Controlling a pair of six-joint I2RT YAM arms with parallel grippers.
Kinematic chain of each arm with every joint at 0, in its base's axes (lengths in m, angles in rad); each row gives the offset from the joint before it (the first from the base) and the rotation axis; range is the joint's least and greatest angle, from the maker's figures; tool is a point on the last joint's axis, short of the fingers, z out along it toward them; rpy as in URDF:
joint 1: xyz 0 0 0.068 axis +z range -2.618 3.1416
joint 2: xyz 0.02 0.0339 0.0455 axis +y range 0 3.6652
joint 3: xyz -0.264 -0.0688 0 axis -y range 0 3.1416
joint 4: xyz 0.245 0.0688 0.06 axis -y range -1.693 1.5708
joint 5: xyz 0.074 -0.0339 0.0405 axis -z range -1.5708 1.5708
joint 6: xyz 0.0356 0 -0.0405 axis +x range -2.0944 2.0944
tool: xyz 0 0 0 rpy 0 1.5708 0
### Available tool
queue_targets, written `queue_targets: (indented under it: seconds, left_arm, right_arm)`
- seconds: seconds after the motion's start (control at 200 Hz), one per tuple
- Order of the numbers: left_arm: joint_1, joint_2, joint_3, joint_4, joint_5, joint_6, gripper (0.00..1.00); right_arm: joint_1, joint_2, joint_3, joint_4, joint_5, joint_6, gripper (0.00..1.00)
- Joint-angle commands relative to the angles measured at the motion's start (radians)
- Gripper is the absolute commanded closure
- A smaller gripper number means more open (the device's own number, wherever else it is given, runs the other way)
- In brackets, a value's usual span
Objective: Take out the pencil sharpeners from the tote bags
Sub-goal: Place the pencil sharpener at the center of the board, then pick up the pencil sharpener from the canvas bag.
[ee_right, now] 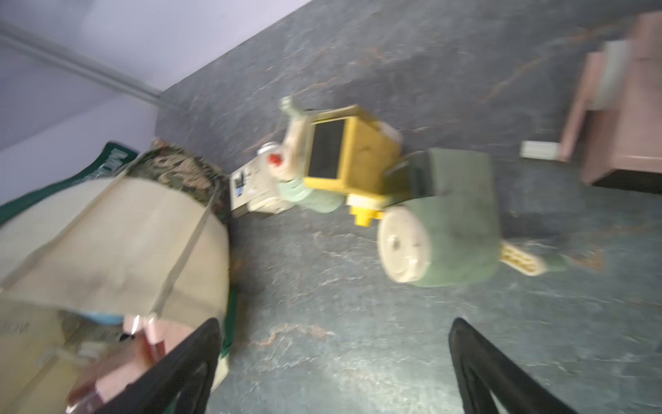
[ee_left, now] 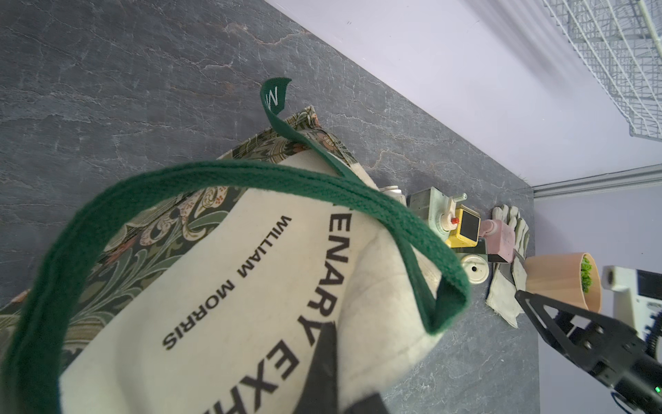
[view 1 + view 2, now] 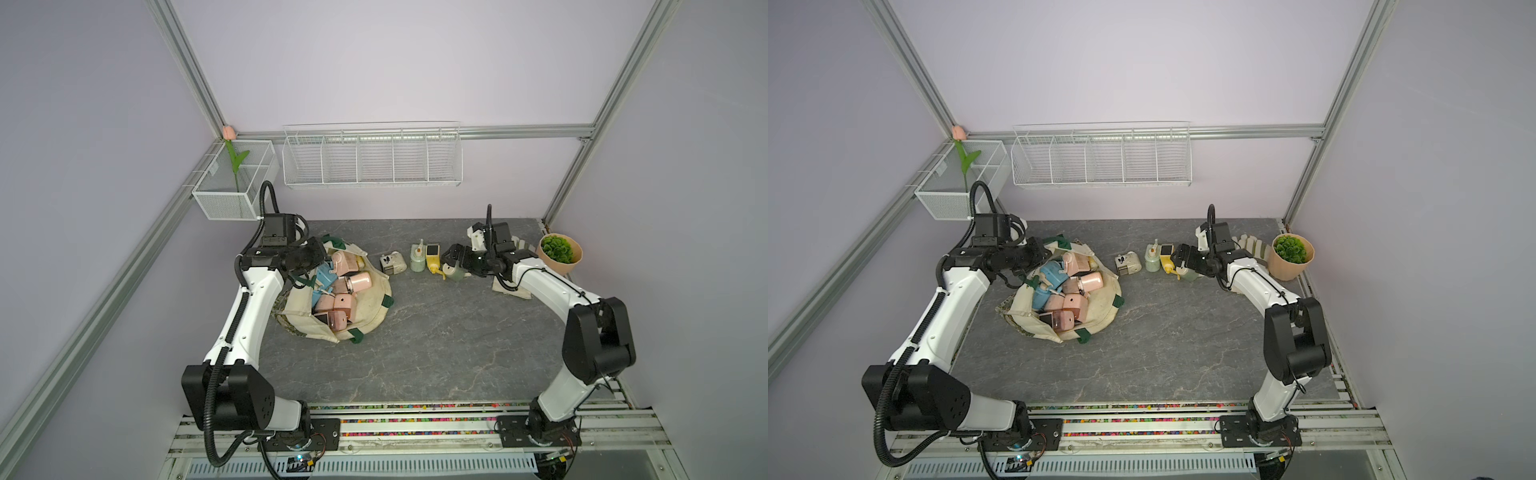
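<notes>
The cream tote bag (image 3: 374, 303) (image 3: 1105, 305) lies open on the grey table, with several pink and blue pencil sharpeners (image 3: 357, 281) (image 3: 1090, 281) heaped inside. My left gripper (image 3: 305, 259) (image 2: 340, 362) is shut on the canvas at the bag's far left rim, under a green handle (image 2: 250, 172). Cream (image 3: 392, 264), pale green (image 3: 417, 257) and yellow (image 3: 432, 255) sharpeners stand in a row to the bag's right. A darker green one (image 3: 457, 272) (image 1: 451, 222) lies beside them. My right gripper (image 3: 451, 257) (image 1: 333, 329) hovers open over it, holding nothing.
Pale work gloves (image 3: 513, 289) lie under the right arm, next to a tan plant pot (image 3: 561, 253) at the back right corner. A pink sharpener (image 2: 499, 236) stands by the gloves. White wire baskets (image 3: 372, 156) hang on the back wall.
</notes>
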Motion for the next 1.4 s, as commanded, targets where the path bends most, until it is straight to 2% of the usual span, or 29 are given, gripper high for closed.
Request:
queue_targets:
  seconds: [0.0, 0.205, 0.35, 0.6, 0.695, 0.81, 0.905, 0.955, 1.03, 1.105, 1.185, 1.395]
  left_arm:
    - [0.0, -0.02, -0.003, -0.018, 0.023, 0.002, 1.0]
    - [0.0, -0.017, -0.001, -0.019, 0.023, 0.002, 1.0]
    - [-0.005, -0.024, -0.008, -0.012, 0.027, 0.0, 1.0]
    - [-0.048, -0.008, 0.02, -0.049, -0.002, 0.005, 1.0]
    - [-0.064, -0.012, 0.035, -0.05, 0.002, -0.007, 1.0]
    - [-0.069, -0.014, 0.026, -0.046, 0.003, -0.007, 1.0]
    - [-0.075, -0.006, 0.003, -0.023, 0.011, -0.005, 1.0]
    - [-0.075, 0.006, 0.003, -0.02, 0.022, -0.004, 1.0]
    - [-0.075, 0.016, -0.003, -0.008, 0.03, -0.004, 1.0]
    - [-0.075, 0.019, -0.018, 0.003, 0.033, -0.008, 1.0]
    - [-0.076, 0.017, -0.021, 0.001, 0.034, -0.004, 1.0]
    - [-0.075, -0.008, -0.013, -0.023, -0.053, 0.024, 1.0]
  right_arm:
    - [0.098, -0.078, -0.027, 0.049, -0.024, -0.075, 0.01]
    - [0.327, -0.117, -0.028, 0.063, 0.031, -0.181, 0.03]
    - [0.455, -0.06, 0.019, 0.034, 0.034, -0.241, 0.02]
    - [0.59, 0.063, 0.09, 0.073, -0.01, -0.319, 0.02]
    - [0.646, 0.127, 0.156, 0.044, -0.051, -0.433, 0.05]
    - [0.657, 0.195, 0.223, 0.04, -0.041, -0.522, 0.04]
    - [0.653, 0.236, 0.282, -0.001, -0.053, -0.65, 0.02]
    - [0.64, 0.249, 0.282, 0.024, -0.046, -0.665, 0.01]
    - [0.617, 0.272, 0.29, 0.039, -0.102, -0.702, 0.0]
    - [0.609, 0.282, 0.266, 0.067, -0.133, -0.775, 0.01]
    - [0.603, 0.291, 0.238, 0.103, -0.086, -0.827, 0.02]
    - [0.601, 0.342, 0.183, 0.243, -0.131, -0.933, 0.01]
